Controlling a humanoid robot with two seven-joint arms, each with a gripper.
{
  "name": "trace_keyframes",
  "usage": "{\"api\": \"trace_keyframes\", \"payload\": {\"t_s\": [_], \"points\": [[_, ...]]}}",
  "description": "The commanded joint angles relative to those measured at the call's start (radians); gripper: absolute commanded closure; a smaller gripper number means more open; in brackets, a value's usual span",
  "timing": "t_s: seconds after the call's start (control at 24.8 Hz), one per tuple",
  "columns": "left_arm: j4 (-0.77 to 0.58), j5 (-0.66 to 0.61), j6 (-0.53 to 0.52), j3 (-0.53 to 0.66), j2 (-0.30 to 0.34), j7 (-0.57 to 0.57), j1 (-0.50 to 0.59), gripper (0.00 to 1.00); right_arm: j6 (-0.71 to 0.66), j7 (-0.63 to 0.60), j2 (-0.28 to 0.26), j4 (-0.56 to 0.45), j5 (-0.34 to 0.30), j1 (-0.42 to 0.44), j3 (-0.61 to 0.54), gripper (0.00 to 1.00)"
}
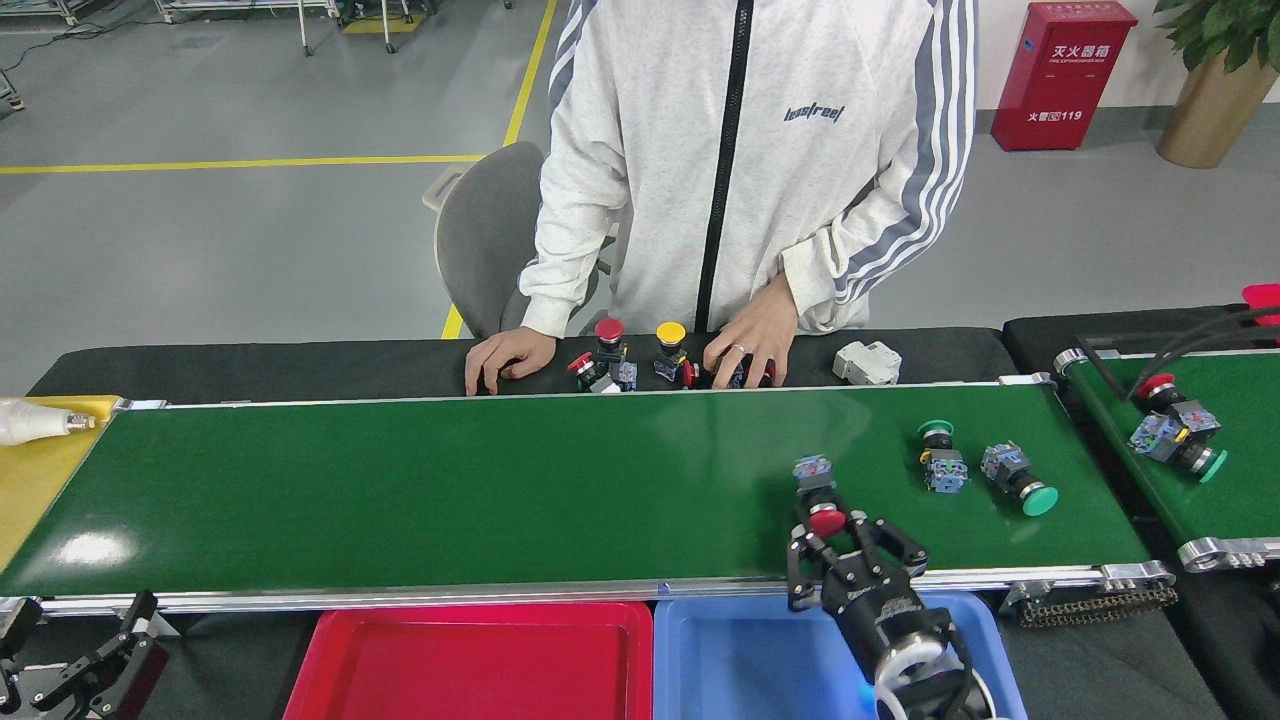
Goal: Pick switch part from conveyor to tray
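Note:
The conveyor [450, 490] runs dark green across the head view. On its right part lies a switch part [822, 500] with a red cap and a blue-grey block. My right gripper [835, 535] reaches up from the lower edge and its fingers hold the red cap, so it looks shut on the switch part. Two more switch parts with green caps [940, 460] [1018, 478] lie further right on the belt. A blue tray [740, 660] sits just below my right gripper, with a red tray [480, 665] beside it. My left gripper [80, 630] rests open at the bottom left corner, holding nothing.
A person in a white jacket stands behind the belt, one hand [508, 357] and the other hand [750, 345] on the black table among loose switch parts [610, 365]. A white breaker [868, 362] lies there. A smaller belt [1230, 470] at right carries parts [1175, 432]. A yellow tray [35, 480] is at left.

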Motion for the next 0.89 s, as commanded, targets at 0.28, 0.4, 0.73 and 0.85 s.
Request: {"api": "trace_keyframes", "payload": {"t_s": [0.28, 0.4, 0.73, 0.85], "points": [[-0.012, 0.006, -0.013, -0.076, 0.015, -0.001, -0.007, 0.0, -0.184, -0.007, 0.028, -0.008, 0.007, -0.006, 0.142, 0.0], [-0.016, 0.006, -0.013, -0.076, 0.014, -0.001, -0.003, 0.0, -0.167, -0.009, 0.035, -0.033, -0.005, 0.011, 0.026, 0.0], [-0.015, 0.004, -0.013, -0.077, 0.015, -0.001, -0.001, 0.0, 0.066, -0.102, 0.13, -0.039, -0.005, 0.207, -0.493, 0.0], [-0.013, 0.001, -0.014, -0.079, 0.02, -0.001, -0.007, 0.0, 0.126, -0.098, 0.127, -0.037, -0.003, 0.186, -0.503, 0.0]]}}
